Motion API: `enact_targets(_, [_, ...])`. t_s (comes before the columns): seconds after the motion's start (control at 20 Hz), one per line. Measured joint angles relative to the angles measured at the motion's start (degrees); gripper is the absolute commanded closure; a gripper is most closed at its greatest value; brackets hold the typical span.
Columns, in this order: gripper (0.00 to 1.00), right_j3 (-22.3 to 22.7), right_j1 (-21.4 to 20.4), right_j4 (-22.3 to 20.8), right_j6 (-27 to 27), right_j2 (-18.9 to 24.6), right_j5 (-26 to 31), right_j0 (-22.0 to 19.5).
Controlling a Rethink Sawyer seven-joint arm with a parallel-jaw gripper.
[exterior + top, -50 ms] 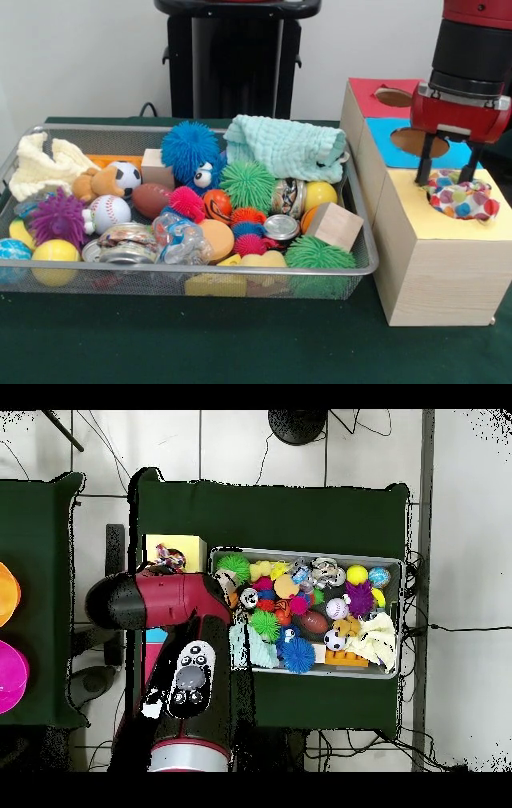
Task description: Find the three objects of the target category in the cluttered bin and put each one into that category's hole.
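My gripper hangs over the yellow-topped section of the wooden box, fingers spread apart and open. A polka-dot cloth sits bunched in the yellow hole, just below and between the fingertips. In the wire bin a mint-green cloth lies at the back right and a cream cloth at the back left. In the overhead view my red arm hides the gripper and most of the box. Only the yellow top, bits of the blue and red tops and a bit of the polka-dot cloth show.
The box also has a red-topped hole and a blue-topped hole behind the yellow one. The bin holds spiky balls, sports balls, tins, wooden blocks and a plush toy. An orange disc and a pink disc lie on a side table.
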Motion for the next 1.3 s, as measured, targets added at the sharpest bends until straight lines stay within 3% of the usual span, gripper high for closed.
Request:
enact_targets(0.7, [1.0,-0.4,0.6,1.9,0.0,0.2,0.1,-0.2])
enact_targets(1.3, [1.0,-0.5,4.4,4.8,0.0,5.2,-3.8,-4.6])
